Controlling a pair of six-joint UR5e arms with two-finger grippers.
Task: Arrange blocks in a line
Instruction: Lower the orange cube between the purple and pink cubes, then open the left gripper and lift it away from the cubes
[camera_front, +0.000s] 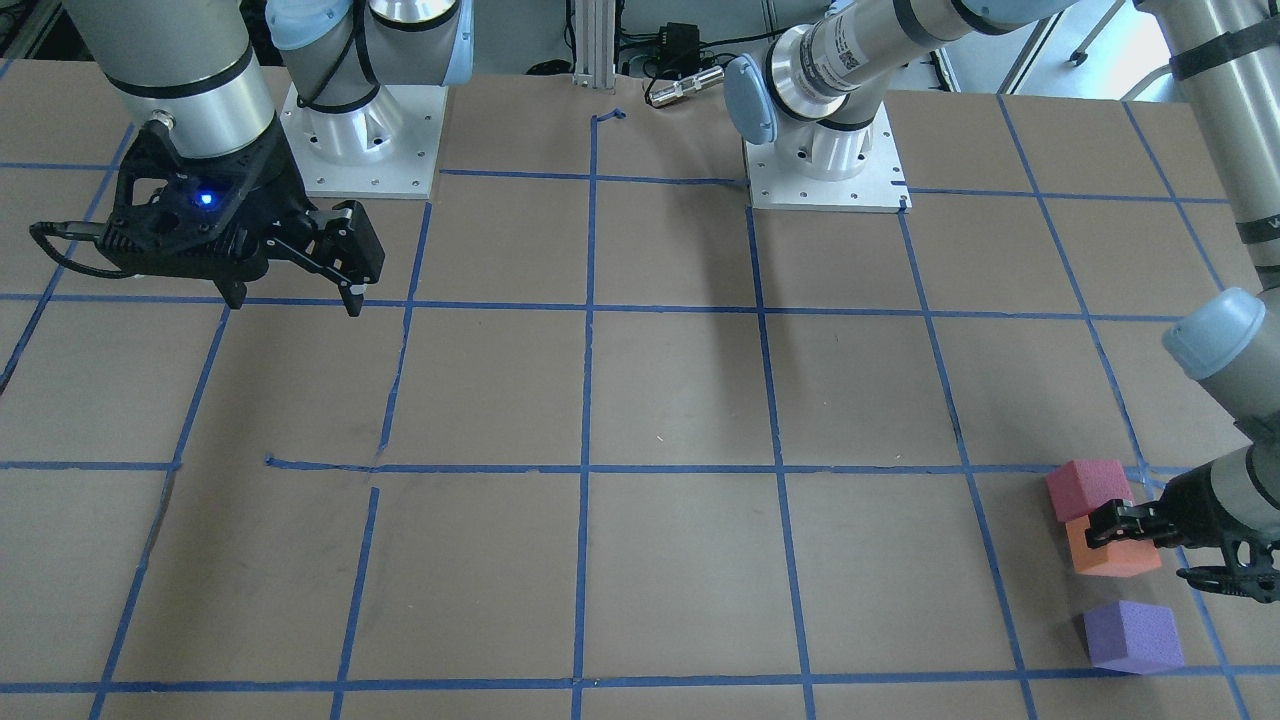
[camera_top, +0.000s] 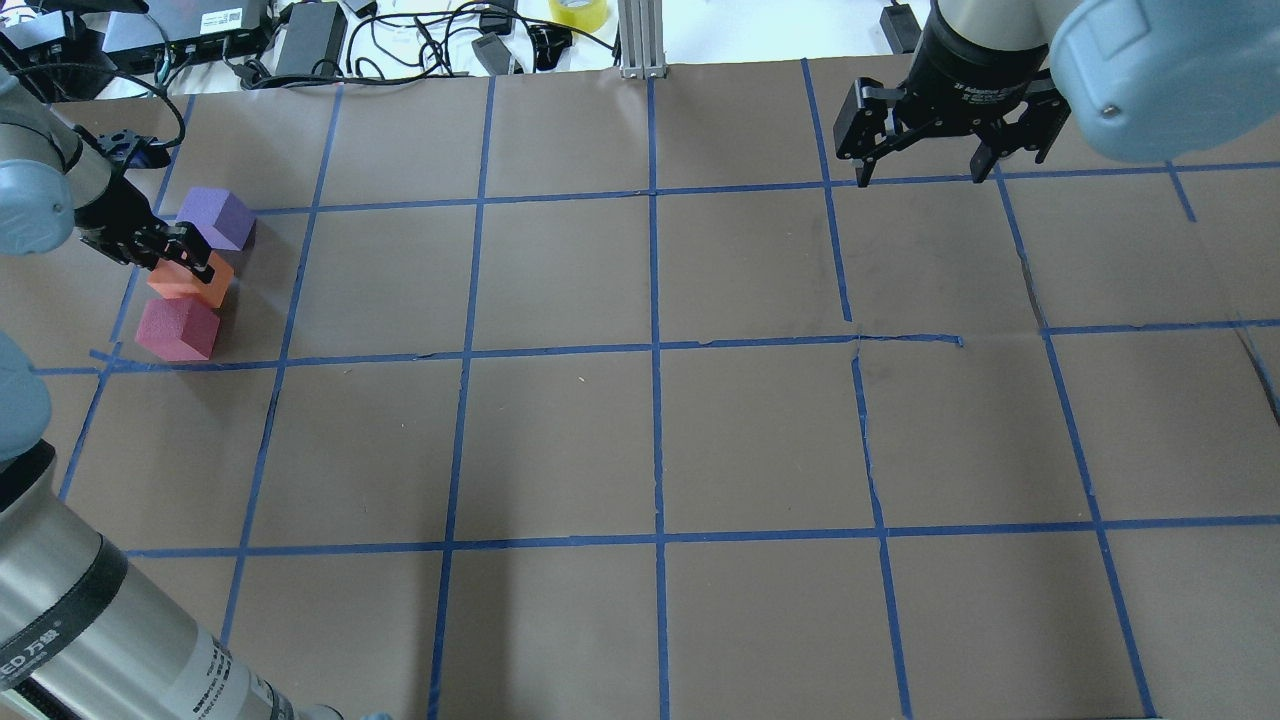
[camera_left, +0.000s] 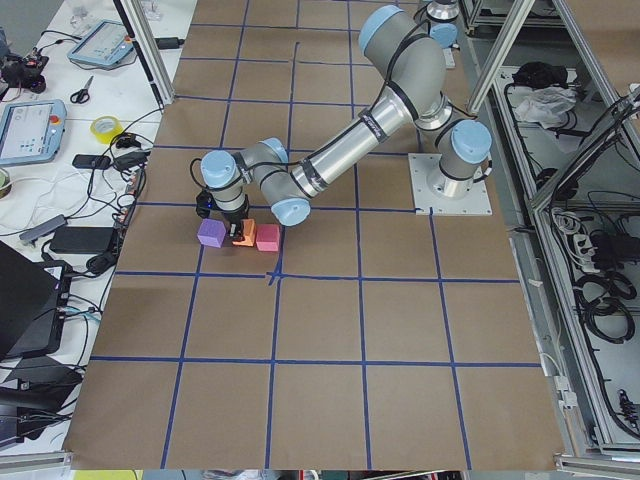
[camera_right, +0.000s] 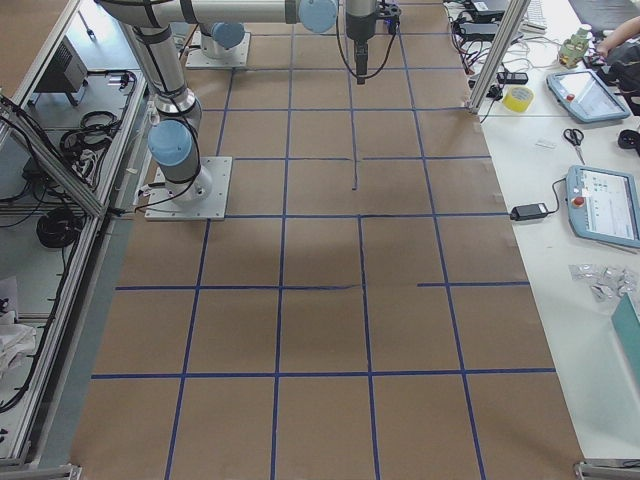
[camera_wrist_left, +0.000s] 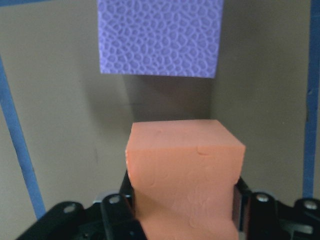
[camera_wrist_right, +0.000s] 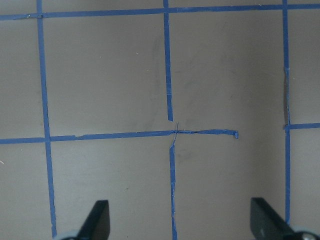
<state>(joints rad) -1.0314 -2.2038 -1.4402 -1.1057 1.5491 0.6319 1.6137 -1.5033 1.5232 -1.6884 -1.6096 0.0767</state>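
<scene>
Three foam cubes sit near the table's left end. The orange block (camera_top: 190, 283) (camera_front: 1110, 558) (camera_wrist_left: 182, 165) is in the middle, against the pinkish-red block (camera_top: 178, 328) (camera_front: 1088, 488). The purple block (camera_top: 218, 217) (camera_front: 1132, 635) (camera_wrist_left: 160, 37) lies a small gap beyond it. My left gripper (camera_top: 185, 262) (camera_front: 1130, 525) (camera_wrist_left: 182, 210) is shut on the orange block, low at the table. I cannot tell whether the block is lifted. My right gripper (camera_top: 920, 165) (camera_front: 292, 298) (camera_wrist_right: 180, 222) is open and empty, hovering over the far right of the table.
Brown table with a blue tape grid (camera_top: 655, 350). Arm base plates (camera_front: 365, 150) (camera_front: 825, 170) stand at the robot's side. Cables, power bricks and a yellow tape roll (camera_top: 578, 12) lie beyond the far edge. The blocks are close to the table's left edge.
</scene>
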